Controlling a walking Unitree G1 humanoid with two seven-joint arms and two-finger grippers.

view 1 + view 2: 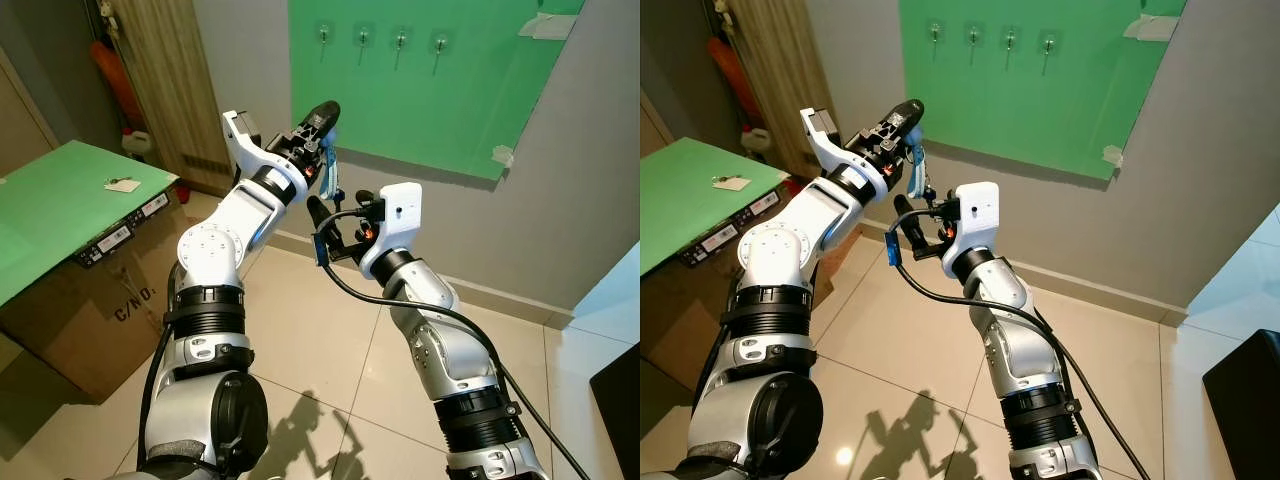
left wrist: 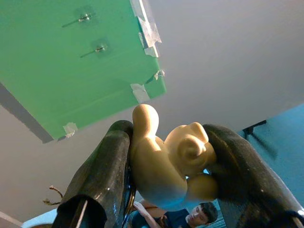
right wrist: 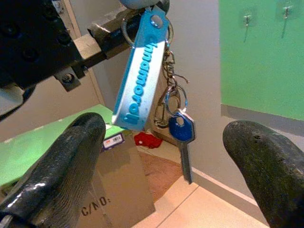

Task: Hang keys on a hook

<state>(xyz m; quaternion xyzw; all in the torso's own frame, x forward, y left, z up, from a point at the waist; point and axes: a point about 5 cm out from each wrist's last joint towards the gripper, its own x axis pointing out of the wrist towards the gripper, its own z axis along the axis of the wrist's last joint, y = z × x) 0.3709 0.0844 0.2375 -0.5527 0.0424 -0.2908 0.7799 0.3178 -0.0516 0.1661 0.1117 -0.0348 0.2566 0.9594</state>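
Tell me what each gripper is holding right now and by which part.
The left gripper is shut on the keys' cream figurine charm, so the blue strap and blue-capped key dangle below. The right gripper is open beneath them, holding nothing.

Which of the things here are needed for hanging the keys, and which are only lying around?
Needed: keys, held by the left tool; hooks on the green board; open right tool.

Lying around: cardboard box; small item on its green sheet.
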